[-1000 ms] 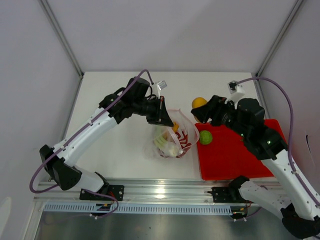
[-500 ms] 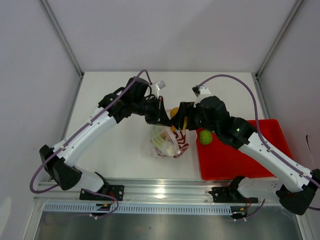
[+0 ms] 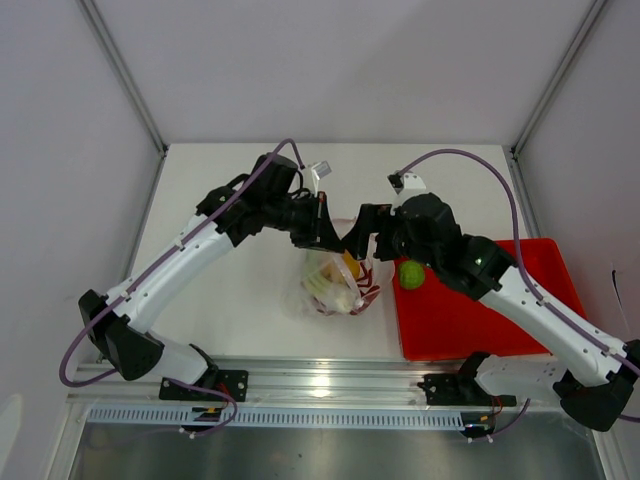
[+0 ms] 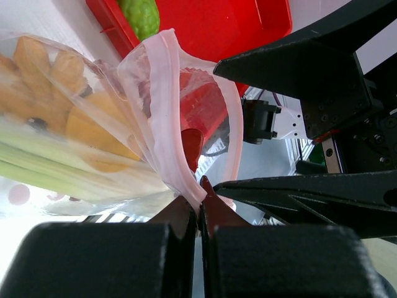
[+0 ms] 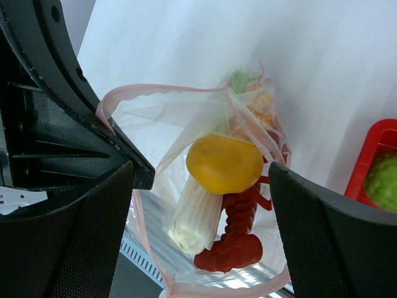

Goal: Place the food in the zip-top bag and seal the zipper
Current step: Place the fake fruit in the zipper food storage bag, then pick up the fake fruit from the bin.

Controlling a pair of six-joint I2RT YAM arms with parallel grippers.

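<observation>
From above, the left gripper (image 3: pixel 326 233) and the right gripper (image 3: pixel 360 241) hide the mouth of the zip-top bag (image 3: pixel 338 290). The crinkly plastic blurs the orange bits deep inside, so I cannot count them.

In the bag I count one yellow piece (image 5: pixel 224 164), one pale stalk (image 5: pixel 195 218) and one red piece (image 5: pixel 233 246). One green fruit (image 3: pixel 411 273) lies outside the bag, on its right, on the one red tray (image 3: pixel 480 320).

The left gripper pinches the bag's zipper (image 4: pixel 165 124) tight. The right gripper hangs over the bag's mouth, fingers wide apart, holding nothing.

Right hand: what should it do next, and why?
Probably move to the tray for the green fruit: the right hand is open and empty, the yellow piece lies in the bag, and the left hand holds it open.
</observation>
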